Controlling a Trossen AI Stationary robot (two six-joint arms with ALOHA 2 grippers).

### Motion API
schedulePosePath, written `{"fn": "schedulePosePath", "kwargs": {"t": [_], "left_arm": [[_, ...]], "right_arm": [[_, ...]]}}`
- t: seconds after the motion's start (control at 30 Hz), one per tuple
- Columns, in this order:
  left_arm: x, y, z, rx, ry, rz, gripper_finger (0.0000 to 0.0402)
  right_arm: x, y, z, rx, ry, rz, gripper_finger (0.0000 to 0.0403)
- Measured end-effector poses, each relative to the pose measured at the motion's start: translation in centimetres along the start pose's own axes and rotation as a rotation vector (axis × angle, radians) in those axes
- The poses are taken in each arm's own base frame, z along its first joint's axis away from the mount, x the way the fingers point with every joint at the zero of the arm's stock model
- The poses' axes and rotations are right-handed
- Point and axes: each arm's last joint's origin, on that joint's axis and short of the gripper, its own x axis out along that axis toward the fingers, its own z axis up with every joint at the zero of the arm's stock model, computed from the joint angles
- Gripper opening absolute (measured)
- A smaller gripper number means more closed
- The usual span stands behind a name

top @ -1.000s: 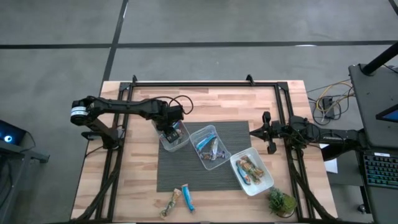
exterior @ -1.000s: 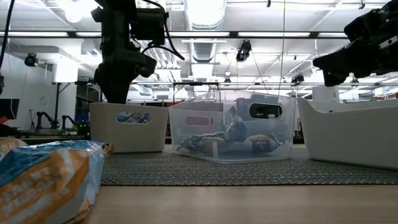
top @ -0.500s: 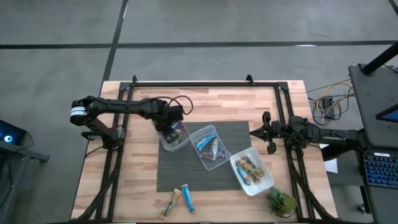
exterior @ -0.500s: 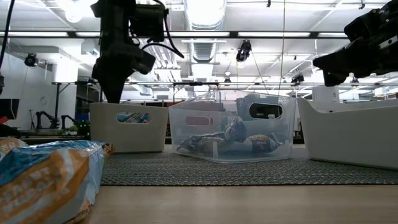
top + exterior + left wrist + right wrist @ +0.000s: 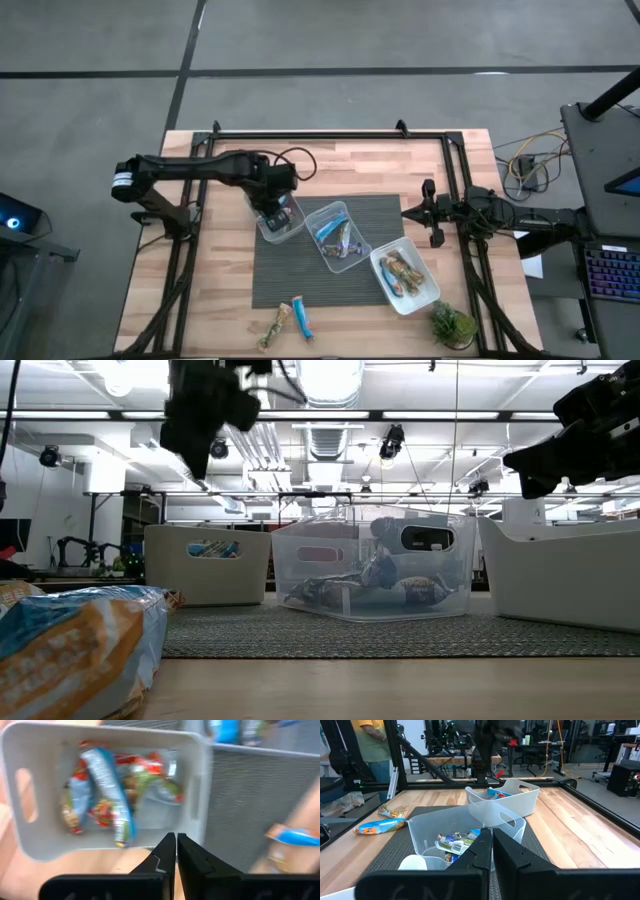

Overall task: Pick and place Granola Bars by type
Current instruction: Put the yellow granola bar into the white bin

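Observation:
Three tubs stand on a dark mat (image 5: 300, 265). The left tub (image 5: 281, 224) holds Granola Bars with blue, white, red and green print (image 5: 107, 785). The middle tub (image 5: 338, 236) has blue and silver bars, and the right tub (image 5: 404, 278) holds more bars. Two loose bars, one tan (image 5: 274, 327) and one blue (image 5: 301, 318), lie on the wood near the front edge. My left gripper (image 5: 176, 837) hangs shut and empty above the left tub, pointing down. My right gripper (image 5: 405, 212) waits shut and level at the table's right side.
A small green plant (image 5: 452, 325) stands at the front right corner. A black frame rail (image 5: 330, 134) runs along the table's far edge. A loose bar (image 5: 70, 650) fills the low view's near left. Bare wood lies left of the mat.
My left gripper has risen straight up out of the left tub, its fingers drawing together as it went, and it carries nothing. The bars in the tub stay where they were.

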Motion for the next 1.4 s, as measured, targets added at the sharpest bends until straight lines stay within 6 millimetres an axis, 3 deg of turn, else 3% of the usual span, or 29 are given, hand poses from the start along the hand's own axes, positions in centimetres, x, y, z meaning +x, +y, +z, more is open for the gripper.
{"fn": "schedulePosePath", "kwargs": {"t": [0.3,0.57,0.8,1.07,1.4], "left_arm": [[-6.4,-3.5,-0.2,0.086,-0.093,-0.176,0.0],[-9.3,-5.9,-1.7,0.162,-0.14,-0.243,0.0],[-9.8,-8.8,-3.8,0.287,-0.154,-0.297,0.0],[-9.0,-12.4,-6.8,0.4,-0.092,-0.337,0.0],[-8.1,-15.8,-9.8,0.418,-0.034,-0.389,0.0]], "right_arm": [[0.0,0.0,0.0,0.0,0.0,0.0,0.0008],[0.0,0.0,0.0,0.0,0.0,0.0,0.0008],[0.0,0.0,0.0,0.0,0.0,0.0,0.0009],[0.0,0.0,0.0,0.0,0.0,0.0,0.0008],[0.0,0.0,0.0,0.0,0.0,0.0,0.0008]]}}
